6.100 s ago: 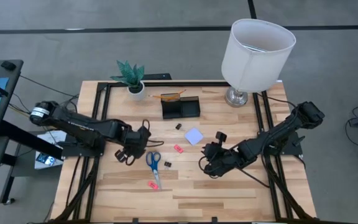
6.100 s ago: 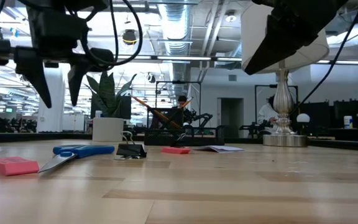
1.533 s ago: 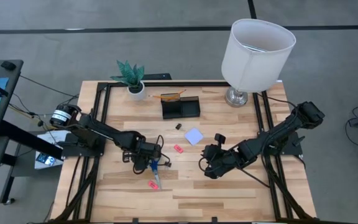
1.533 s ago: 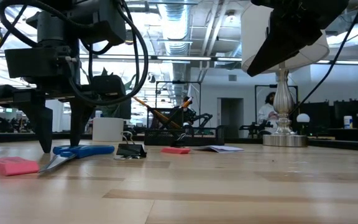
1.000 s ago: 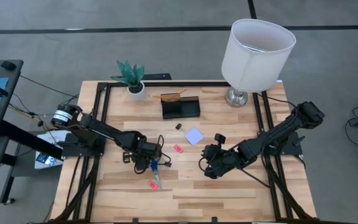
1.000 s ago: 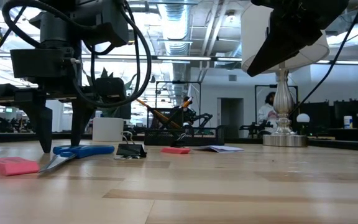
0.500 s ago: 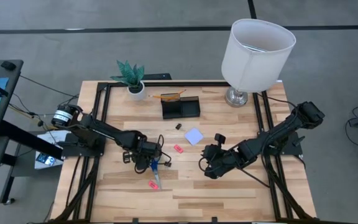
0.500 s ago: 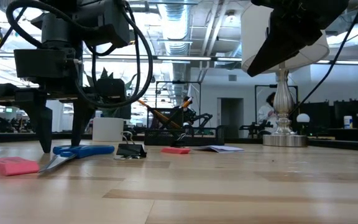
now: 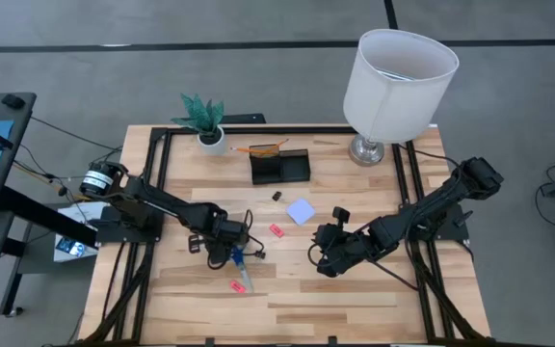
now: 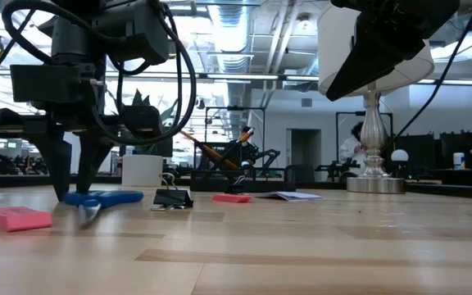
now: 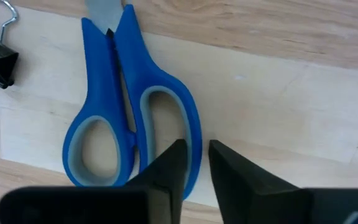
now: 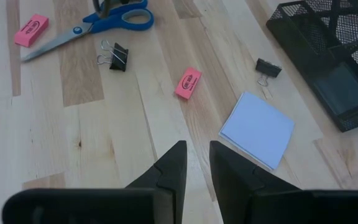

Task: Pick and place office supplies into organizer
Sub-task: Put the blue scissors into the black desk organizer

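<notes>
Nearest me, my left gripper point(image 11: 196, 163) is down on the scissors point(image 11: 129, 118), fingers nearly together around one blue handle loop, though I cannot tell if they grip it yet. The scissors lie flat, blades pointing away from the organizer point(image 9: 279, 167), which sits well apart toward the table's far edge. My right gripper point(image 12: 196, 163) waits mid-table, fingers close together, holding nothing.

Pale wood table point(image 9: 355, 299), mesh organizer point(image 12: 328, 37)
</notes>
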Motion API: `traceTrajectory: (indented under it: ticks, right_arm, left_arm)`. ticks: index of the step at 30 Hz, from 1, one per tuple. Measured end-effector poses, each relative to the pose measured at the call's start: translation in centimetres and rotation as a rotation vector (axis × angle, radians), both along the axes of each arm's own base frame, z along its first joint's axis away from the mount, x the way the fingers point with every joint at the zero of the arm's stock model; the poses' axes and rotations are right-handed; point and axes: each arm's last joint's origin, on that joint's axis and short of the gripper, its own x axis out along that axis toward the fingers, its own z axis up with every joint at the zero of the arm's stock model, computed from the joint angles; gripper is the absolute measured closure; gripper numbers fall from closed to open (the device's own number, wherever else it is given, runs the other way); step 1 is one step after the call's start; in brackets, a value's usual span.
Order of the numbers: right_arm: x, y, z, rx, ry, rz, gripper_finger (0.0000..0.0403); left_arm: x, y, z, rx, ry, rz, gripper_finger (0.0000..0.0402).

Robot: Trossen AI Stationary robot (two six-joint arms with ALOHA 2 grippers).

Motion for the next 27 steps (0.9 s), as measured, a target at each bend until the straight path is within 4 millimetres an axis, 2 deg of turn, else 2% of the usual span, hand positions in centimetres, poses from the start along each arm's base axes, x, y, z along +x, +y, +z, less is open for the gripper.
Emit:
traceTrajectory:
  ticks: [9, 27]
  right_arm:
    - [0.0, 0.0, 0.0, 0.0, 0.0, 0.0, 0.0337]
    - [0.0, 0.0, 0.0, 0.0, 0.0, 0.0, 0.0337]
  left_arm:
    - [0.0, 0.0, 0.0, -0.015, 0.002, 0.05, 0.0378]
    - [-0.4, -1.1, 0.4, 0.05, -0.018, 0.09, 0.0373]
